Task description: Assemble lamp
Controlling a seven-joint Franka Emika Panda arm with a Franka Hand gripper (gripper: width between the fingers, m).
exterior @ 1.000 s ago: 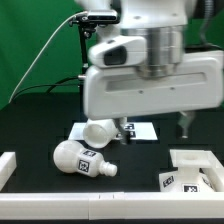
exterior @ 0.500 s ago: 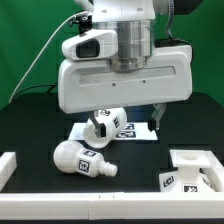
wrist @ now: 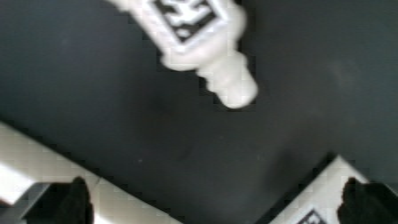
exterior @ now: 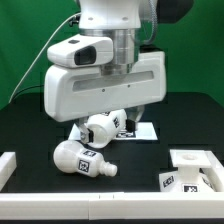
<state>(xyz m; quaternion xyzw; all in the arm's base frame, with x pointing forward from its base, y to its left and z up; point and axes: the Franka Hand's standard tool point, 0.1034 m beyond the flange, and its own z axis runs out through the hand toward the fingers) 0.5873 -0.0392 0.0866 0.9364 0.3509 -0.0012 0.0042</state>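
My pincer [wrist: 205,198] hangs released above the black worktop [wrist: 107,110], fingers apart with nothing between them. The bulb [exterior: 85,160] lies on its side, the shade [exterior: 104,127] sits beside the marker board [exterior: 143,131], and the square base [exterior: 190,175] rests at the exterior view's right.

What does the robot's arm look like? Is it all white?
Mostly white. The arm ends in a big boxy white block with rounded corners, below a shiny grey cylinder. A thin white cable curves up towards its top. In the wrist view, the gripper has dark fingertips.
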